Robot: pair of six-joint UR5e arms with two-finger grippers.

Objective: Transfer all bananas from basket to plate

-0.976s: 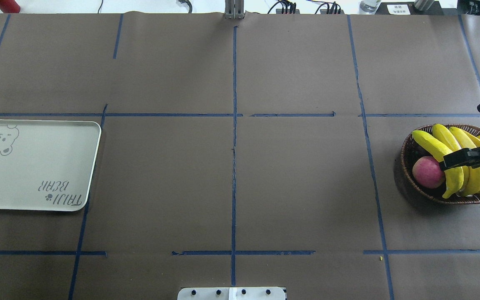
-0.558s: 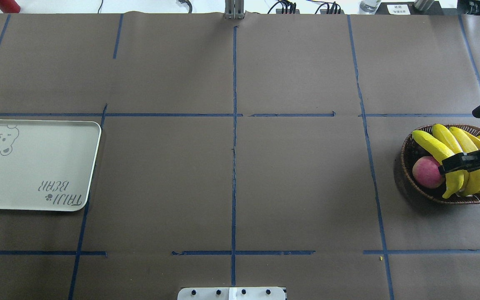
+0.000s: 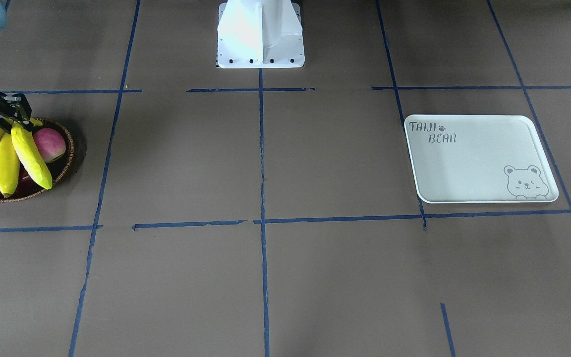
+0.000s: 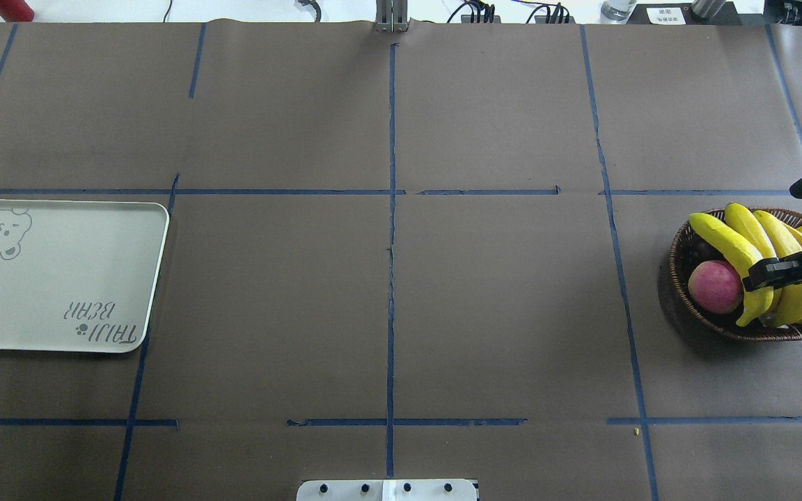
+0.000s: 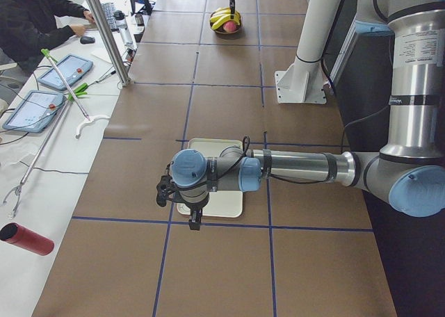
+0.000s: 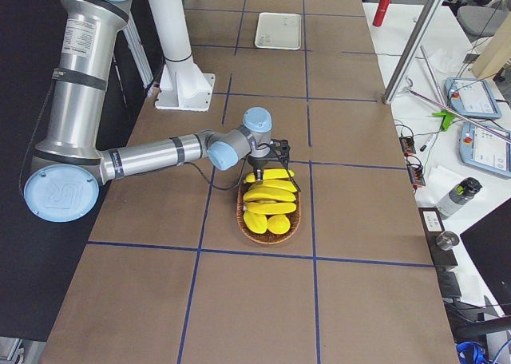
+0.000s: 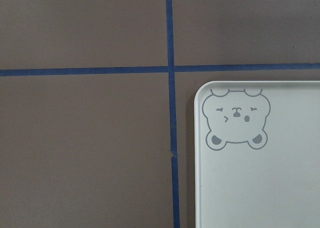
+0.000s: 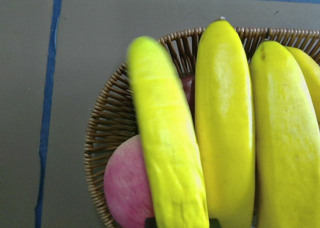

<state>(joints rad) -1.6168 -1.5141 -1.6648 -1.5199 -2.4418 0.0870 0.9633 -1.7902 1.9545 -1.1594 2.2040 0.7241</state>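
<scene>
Bananas (image 4: 721,238), several separate yellow ones, are at the basket (image 4: 677,261) on the far right side of the desk (image 4: 387,313) in the overhead view. None are on the plate (image 4: 60,278). Right hand (image 4: 766,271) is over the basket, fingers closing around one banana near its stem end. In the right wrist view the closest banana sits between the two dark fingertips. Cannot tell if that banana touches the basket floor. A pink-red apple (image 4: 714,287) lies in the basket just left of the bananas, touching them. The plate is flat at the far left edge of the desk, well apart from the basket, with bear print and lettering showing. Left hand (image 5: 193,223) hangs beside the plate's outer edge, shown only in the left side view. Cannot tell whether its fingers are apart or together.
</scene>
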